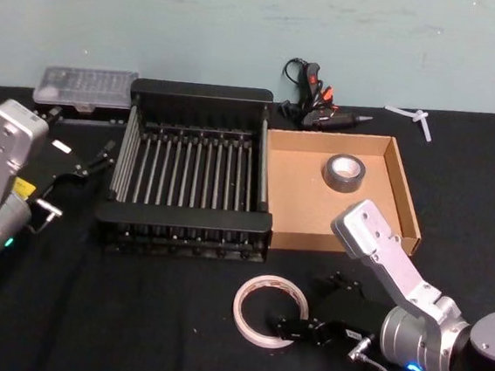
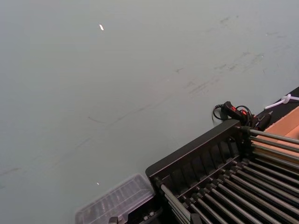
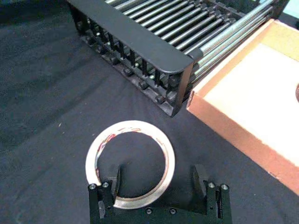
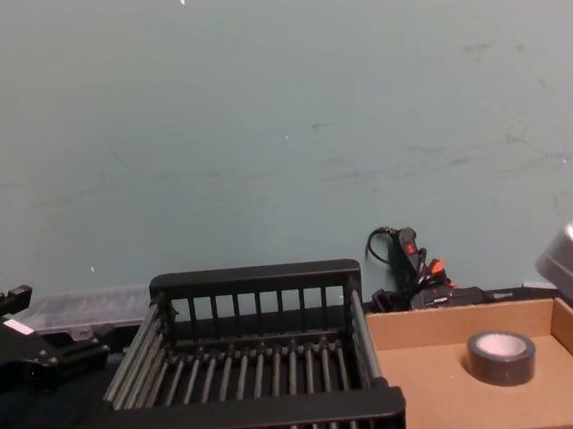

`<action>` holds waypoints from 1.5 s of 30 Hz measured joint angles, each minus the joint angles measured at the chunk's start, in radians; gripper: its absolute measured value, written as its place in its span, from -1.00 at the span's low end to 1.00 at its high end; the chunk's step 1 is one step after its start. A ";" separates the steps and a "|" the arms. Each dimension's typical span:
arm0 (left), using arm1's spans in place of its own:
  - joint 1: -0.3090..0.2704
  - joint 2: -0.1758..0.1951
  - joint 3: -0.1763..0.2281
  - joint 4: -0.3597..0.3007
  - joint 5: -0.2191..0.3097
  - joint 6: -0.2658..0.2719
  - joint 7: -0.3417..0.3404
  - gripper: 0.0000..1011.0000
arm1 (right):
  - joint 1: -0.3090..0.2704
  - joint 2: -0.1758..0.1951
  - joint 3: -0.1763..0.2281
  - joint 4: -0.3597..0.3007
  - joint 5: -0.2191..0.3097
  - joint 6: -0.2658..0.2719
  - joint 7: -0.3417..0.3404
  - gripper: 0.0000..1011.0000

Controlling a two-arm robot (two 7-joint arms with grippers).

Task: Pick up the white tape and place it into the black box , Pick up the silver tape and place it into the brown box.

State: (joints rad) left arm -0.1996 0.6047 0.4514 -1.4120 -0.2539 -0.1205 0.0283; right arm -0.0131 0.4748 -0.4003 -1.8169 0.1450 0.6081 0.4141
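Note:
The white tape (image 1: pixel 246 312) (image 3: pixel 96 151) lies flat on the black cloth in front of the black box (image 1: pixel 199 93) (image 3: pixel 135 39) (image 4: pixel 255 275) (image 2: pixel 196 154). My right gripper (image 1: pixel 300 306) (image 3: pixel 158 179) is open low over it. One finger stands inside the roll's hole and the other outside, so the near-right rim lies between them. The silver tape (image 1: pixel 343 172) (image 4: pixel 501 357) rests flat inside the brown box (image 1: pixel 404 196) (image 3: pixel 243 102) (image 4: pixel 432 387), which sits against the black box's right side. My left gripper (image 1: pixel 92 163) (image 4: pixel 38 357) is parked left of the black box.
A clear plastic case (image 1: pixel 86 87) (image 2: pixel 114 200) (image 4: pixel 84 304) sits behind the black box's left corner. A black glue gun with orange parts (image 1: pixel 317 100) (image 2: pixel 236 112) (image 4: pixel 416 263) lies behind the brown box. A white plastic piece (image 1: pixel 416 117) lies at the back right.

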 joint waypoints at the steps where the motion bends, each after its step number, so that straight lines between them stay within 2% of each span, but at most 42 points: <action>1: 0.000 0.000 0.000 0.000 0.000 0.000 0.000 0.98 | 0.001 -0.001 0.000 0.002 0.000 0.000 0.000 0.98; 17: 0.000 0.000 0.000 0.000 0.000 0.000 0.000 0.98 | 0.038 -0.028 -0.014 0.046 0.000 -0.018 0.001 0.98; 38: 0.000 0.000 0.000 0.000 0.000 0.000 0.000 0.98 | 0.073 -0.058 -0.036 0.115 -0.026 -0.099 -0.003 0.98; 45: 0.000 0.000 0.000 0.000 0.000 0.000 0.000 0.98 | 0.081 -0.062 -0.038 0.135 -0.028 -0.110 -0.002 0.98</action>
State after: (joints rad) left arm -0.1995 0.6047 0.4514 -1.4120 -0.2539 -0.1205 0.0283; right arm 0.0674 0.4126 -0.4388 -1.6821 0.1175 0.4983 0.4124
